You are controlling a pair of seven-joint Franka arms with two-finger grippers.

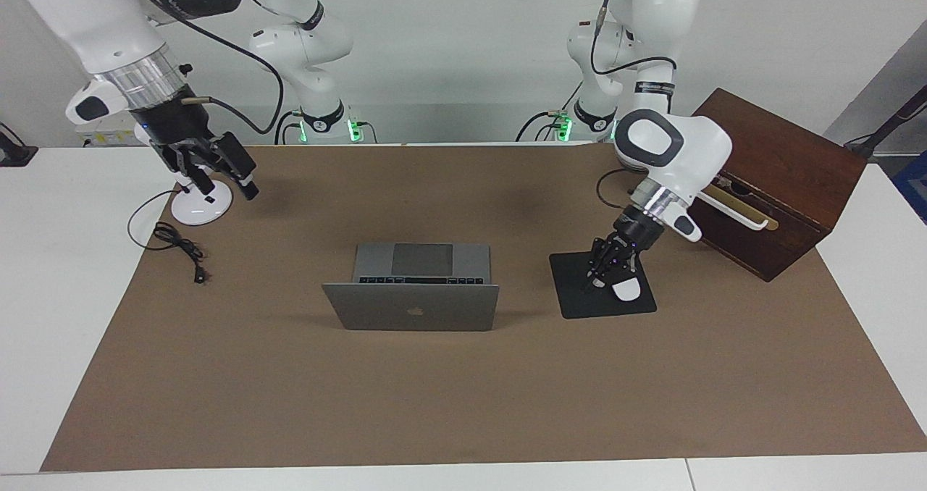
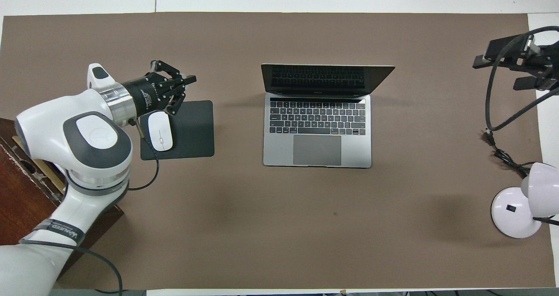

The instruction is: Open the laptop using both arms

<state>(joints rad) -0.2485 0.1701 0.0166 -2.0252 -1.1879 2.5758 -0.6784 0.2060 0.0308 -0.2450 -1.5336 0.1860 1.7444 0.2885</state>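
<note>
Laptop [image 1: 410, 316] open, screen upright; left gripper [image 1: 598, 277] fingertips together over mouse pad [image 1: 576, 288], right gripper [image 1: 217, 172] fingers spread, empty

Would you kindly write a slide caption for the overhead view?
Open laptop at mat centre; shut left gripper over the mouse pad, right gripper near the lamp.

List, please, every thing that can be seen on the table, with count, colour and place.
thin silver-grey laptop: 1, open, middle of brown mat.
black mouse pad: 1, beside laptop, toward left arm's end.
white mouse: 1, on pad.
dark wooden box: 1, left arm's end.
white desk lamp: 1, right arm's end.
black cable: 1, beside lamp.
left claw: shut, over pad.
right claw: open, raised near lamp.
</note>
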